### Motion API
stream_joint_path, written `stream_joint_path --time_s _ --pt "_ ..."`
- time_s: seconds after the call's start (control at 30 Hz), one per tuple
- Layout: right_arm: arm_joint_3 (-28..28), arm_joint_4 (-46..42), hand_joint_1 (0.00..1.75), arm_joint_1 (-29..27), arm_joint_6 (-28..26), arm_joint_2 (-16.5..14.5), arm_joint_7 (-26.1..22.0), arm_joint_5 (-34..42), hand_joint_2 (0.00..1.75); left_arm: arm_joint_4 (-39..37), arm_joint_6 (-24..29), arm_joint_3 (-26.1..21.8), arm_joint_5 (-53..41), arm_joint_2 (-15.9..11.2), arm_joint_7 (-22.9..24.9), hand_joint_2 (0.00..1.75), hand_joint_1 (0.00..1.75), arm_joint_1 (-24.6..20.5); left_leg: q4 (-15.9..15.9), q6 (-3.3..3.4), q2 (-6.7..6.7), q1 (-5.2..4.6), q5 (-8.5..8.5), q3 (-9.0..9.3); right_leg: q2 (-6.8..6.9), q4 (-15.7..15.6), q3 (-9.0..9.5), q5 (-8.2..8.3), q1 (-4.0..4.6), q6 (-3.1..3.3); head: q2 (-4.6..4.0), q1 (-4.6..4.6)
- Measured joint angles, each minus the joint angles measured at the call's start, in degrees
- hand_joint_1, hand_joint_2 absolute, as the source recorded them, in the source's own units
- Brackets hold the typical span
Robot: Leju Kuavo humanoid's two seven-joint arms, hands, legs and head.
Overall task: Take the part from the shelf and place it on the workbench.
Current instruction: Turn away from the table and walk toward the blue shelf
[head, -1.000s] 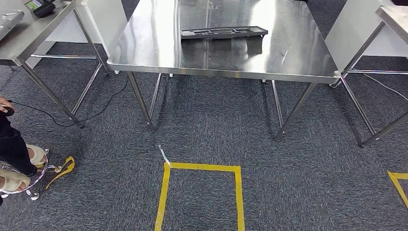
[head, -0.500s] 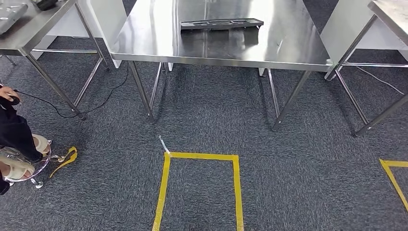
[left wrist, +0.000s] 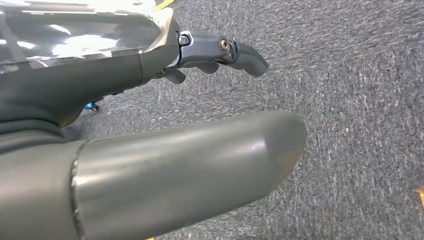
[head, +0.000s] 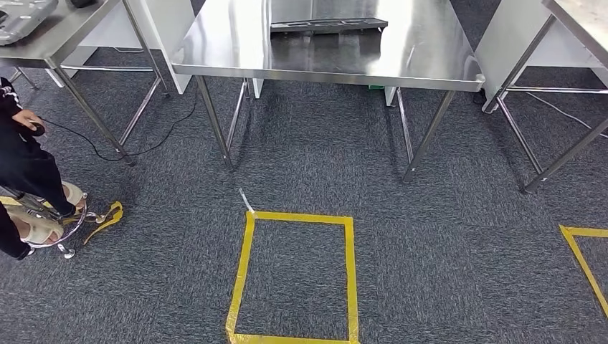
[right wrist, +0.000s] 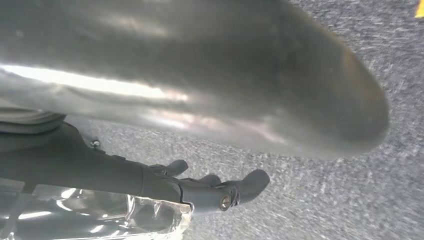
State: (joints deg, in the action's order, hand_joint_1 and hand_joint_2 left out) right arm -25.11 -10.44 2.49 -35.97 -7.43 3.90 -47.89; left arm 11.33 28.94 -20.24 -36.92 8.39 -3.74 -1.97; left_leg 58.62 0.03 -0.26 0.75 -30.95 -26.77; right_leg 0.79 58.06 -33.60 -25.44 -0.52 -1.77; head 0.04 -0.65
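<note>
Across the last second the whole head view had slid: the polished stainless-steel desk (head: 326,61) had drifted toward the top edge and more of the yellow tape square (head: 297,276) on the floor had come into sight. That read as the camera moving with the robot, probably stepping back or tilting down, not the things shifting.

The flat dark grey moulded plastic part (head: 328,26) lay on the desk's far side, so placing looked done. Speckled charcoal carpet (head: 444,244) was coarse and matte.

The left hand (left wrist: 220,50) and right hand (right wrist: 220,192) hung over carpet, smooth grey fingers loosely apart, holding nothing. A seated person (head: 25,168) waited nearby.
</note>
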Motion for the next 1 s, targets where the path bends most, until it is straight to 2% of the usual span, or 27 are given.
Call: stream_joint_path --time_s 0.03,0.1,0.13,0.17,0.23,0.27,0.3,0.33,0.37,0.4,0.43,0.47,0.5,0.53,0.6,0.63,0.67,0.7,0.73,0.77,0.8,0.83,0.87,0.9,0.93,0.97,1.0 --pt "0.1 0.0 0.00 0.1 0.0 0.0 0.1 -0.2 0.00 0.0 0.1 0.0 0.1 0.0 0.0 0.00 0.00 0.0 -1.2 0.30 -0.02 -0.27 -0.40 0.39 0.05 0.1 -0.35 0.48 0.00 -0.42 0.00 0.03" --pt "0.3 -0.1 0.00 0.3 0.0 0.0 0.4 -0.6 0.00 0.0 0.2 -0.2 0.4 0.1 0.0 0.00 0.00 0.1 -1.5 1.32 0.16 -0.43 0.36 -0.69 0.04 0.5 -1.10 0.72 -0.10 -1.10 0.00 0.04" --pt "0.4 -0.1 0.00 0.3 0.1 0.0 0.6 -0.7 0.00 0.0 0.3 -0.4 0.6 0.2 0.0 0.00 0.00 0.1 -1.6 1.99 0.32 -0.41 1.03 -1.43 -0.06 1.5 -1.72 -0.39 -0.15 -1.10 0.00 0.11" --pt "0.5 -0.1 0.00 0.3 0.1 -0.1 0.7 -0.7 0.00 0.0 0.4 -0.5 0.6 0.3 0.1 0.00 0.00 0.1 -1.7 2.54 0.47 -0.32 1.78 -2.24 -0.17 3.5 -2.56 -2.43 -0.16 -0.92 0.00 0.19" --pt "0.7 -0.1 0.00 0.3 0.1 -0.2 0.9 -0.8 0.00 0.1 0.5 -0.6 0.7 0.4 0.1 0.00 0.00 0.1 -1.7 3.03 0.69 -0.33 3.24 -3.97 -0.39 10.1 -4.44 -7.60 -0.27 -0.38 0.00 0.36" --pt "0.8 -0.1 0.00 0.3 0.1 -0.2 0.9 -0.8 0.00 0.1 0.5 -0.7 0.7 0.4 0.1 0.00 0.00 0.1 -1.7 3.01 0.79 -0.34 4.02 -4.93 -0.45 13.5 -4.96 -9.20 -0.28 -0.51 0.00 0.36" --pt "0.8 -0.2 0.00 0.3 0.1 -0.2 0.9 -0.8 0.00 0.1 0.5 -0.7 0.7 0.5 0.1 0.00 0.00 0.1 -1.6 2.94 0.92 -0.34 4.81 -5.94 -0.49 15.8 -4.77 -9.62 -0.32 -0.94 0.00 0.37" --pt "0.8 -0.2 0.00 0.3 0.1 -0.2 0.9 -0.8 0.00 0.1 0.5 -0.8 0.7 0.5 0.1 0.00 0.00 0.1 -1.6 2.81 1.03 -0.31 5.60 -6.86 -0.50 16.4 -3.73 -8.91 -0.38 -1.58 0.00 0.35" --pt "0.8 -0.2 0.00 0.3 0.1 -0.2 0.9 -0.7 0.00 0.1 0.5 -0.8 0.7 0.5 0.1 0.00 0.00 0.1 -1.6 2.63 1.10 -0.28 6.40 -7.76 -0.50 14.9 -1.70 -7.47 -0.46 -2.27 0.00 0.35" --pt "0.8 -0.2 0.00 0.3 0.1 -0.2 0.9 -0.7 0.00 0.1 0.5 -0.8 0.7 0.6 0.1 0.00 0.00 0.0 -1.5 2.40 1.13 -0.25 7.18 -8.52 -0.52 11.7 1.16 -6.15 -0.56 -2.74 0.00 0.36" --pt "0.9 -0.3 0.00 0.4 0.1 -0.2 0.8 -0.7 0.00 0.1 0.6 -0.8 0.7 0.6 0.1 0.00 0.00 0.0 -1.4 2.09 1.11 -0.32 7.89 -9.17 -0.54 7.1 4.84 -5.58 -0.53 -2.81 0.00 0.39" --pt "0.9 -0.4 0.00 0.4 0.1 -0.2 0.7 -0.7 0.00 0.1 0.6 -0.8 0.7 0.7 0.0 0.00 0.00 0.0 -1.3 1.76 1.11 -0.40 8.61 -9.72 -0.62 2.3 8.19 -5.95 -0.40 -2.49 0.00 0.37" --pt "0.9 -0.5 0.00 0.5 0.2 -0.2 0.7 -0.6 0.00 0.2 0.6 -0.8 0.7 0.7 0.0 0.00 0.00 -0.1 -1.4 1.44 1.12 -0.50 9.35 -10.04 -0.69 -1.3 10.45 -6.63 -0.23 -2.00 0.00 0.34" --pt "0.9 -0.5 0.00 0.5 0.2 -0.2 0.5 -0.4 0.00 0.2 0.6 -0.8 0.7 0.8 0.0 0.00 0.00 -0.1 -1.5 1.13 1.14 -0.56 10.08 -10.27 -0.74 -3.5 11.63 -7.24 0.01 -1.46 0.00 0.33" --pt "0.9 -0.6 0.00 0.4 0.2 -0.3 0.2 0.1 0.00 0.2 0.7 -0.9 0.6 0.8 0.0 0.00 0.00 -0.1 -1.6 0.50 1.06 -0.41 10.85 -10.66 -0.67 -3.9 10.85 -6.90 -0.15 -0.40 0.00 0.27" --pt "0.8 -0.6 0.00 0.2 0.3 -0.3 0.1 0.4 0.00 0.2 0.7 -0.8 0.6 0.8 -0.1 0.00 0.00 0.0 -0.9 0.19 0.95 -0.27 9.71 -11.05 -0.54 -3.7 10.26 -6.37 -0.32 0.26 0.00 0.26" --pt "0.8 -0.6 0.00 0.1 0.3 -0.3 -0.1 0.6 0.00 0.2 0.7 -0.8 0.5 0.7 -0.1 0.00 0.00 0.0 0.8 -0.09 0.82 -0.16 7.30 -11.63 -0.39 -3.7 9.55 -5.69 -0.52 0.97 0.00 0.22" --pt "0.8 -0.6 0.00 0.1 0.3 -0.3 -0.2 0.9 0.00 0.2 0.7 -0.8 0.3 0.7 -0.1 0.00 0.00 0.0 3.6 -0.31 0.66 -0.05 4.00 -12.35 -0.24 -3.6 8.73 -4.97 -0.60 1.51 0.00 0.19" --pt "0.8 -0.6 0.00 0.0 0.4 -0.4 -0.4 1.1 0.00 0.2 0.6 -0.8 0.2 0.7 -0.1 0.00 0.00 0.0 7.4 -0.47 0.55 -0.03 0.73 -13.12 -0.16 -3.6 7.80 -4.20 -0.42 1.88 0.00 0.19" --pt "0.8 -0.6 0.00 0.0 0.4 -0.4 -0.6 1.3 0.00 0.2 0.6 -0.8 0.0 0.7 -0.1 0.00 0.00 0.0 11.2 -0.60 0.46 -0.02 -1.45 -13.67 -0.10 -3.5 6.83 -3.43 -0.28 2.03 0.00 0.17" --pt "0.8 -0.6 0.00 0.0 0.4 -0.5 -0.8 1.5 0.00 0.2 0.5 -0.8 -0.3 0.7 -0.1 0.00 0.00 -0.1 14.2 -0.68 0.38 -0.01 -2.02 -13.78 -0.06 -3.4 5.90 -2.70 -0.17 2.01 0.00 0.17" --pt "0.7 -0.6 0.00 0.0 0.4 -0.5 -0.9 1.6 0.00 0.2 0.5 -0.8 -0.4 0.6 -0.1 0.00 0.00 -0.1 15.6 -0.68 0.37 -0.01 -1.16 -13.11 -0.04 -3.1 4.90 -2.04 -0.10 1.89 0.00 0.16" --pt "0.7 -0.6 0.00 0.0 0.4 -0.5 -1.0 1.7 0.00 0.2 0.4 -0.8 -0.5 0.6 0.0 0.00 0.00 -0.1 15.0 -0.61 0.37 0.00 0.50 -11.45 -0.04 -2.6 3.87 -1.48 -0.08 1.72 0.00 0.16" --pt "0.7 -0.6 0.00 0.0 0.4 -0.5 -1.2 1.7 0.00 0.2 0.2 -0.8 -0.5 0.6 0.0 0.00 0.00 -0.1 12.4 -0.48 0.35 0.01 1.99 -8.89 -0.06 -2.1 2.91 -1.04 -0.08 1.48 0.00 0.15" --pt "0.7 -0.6 0.00 -0.1 0.5 -0.5 -1.4 1.7 0.00 0.2 0.1 -0.8 -0.5 0.6 0.0 0.00 0.00 -0.2 8.4 -0.30 0.28 -0.02 2.29 -5.61 -0.09 -1.4 1.95 -0.69 -0.02 1.24 0.00 0.14" --pt "0.7 -0.6 0.00 -0.1 0.5 -0.5 -1.7 1.8 0.00 0.2 0.0 -0.8 -0.5 0.5 0.0 0.00 0.00 -0.4 4.3 -0.06 0.18 -0.08 1.72 -2.65 -0.09 -0.9 1.24 -0.40 0.07 0.97 0.00 0.17" --pt "0.7 -0.6 0.00 -0.1 0.6 -0.5 -1.9 1.9 0.00 0.2 -0.1 -0.8 -0.5 0.4 0.0 0.00 0.00 -0.5 1.1 0.18 0.07 -0.22 0.75 -0.73 -0.05 -0.5 0.74 -0.06 0.15 0.62 0.00 0.20"
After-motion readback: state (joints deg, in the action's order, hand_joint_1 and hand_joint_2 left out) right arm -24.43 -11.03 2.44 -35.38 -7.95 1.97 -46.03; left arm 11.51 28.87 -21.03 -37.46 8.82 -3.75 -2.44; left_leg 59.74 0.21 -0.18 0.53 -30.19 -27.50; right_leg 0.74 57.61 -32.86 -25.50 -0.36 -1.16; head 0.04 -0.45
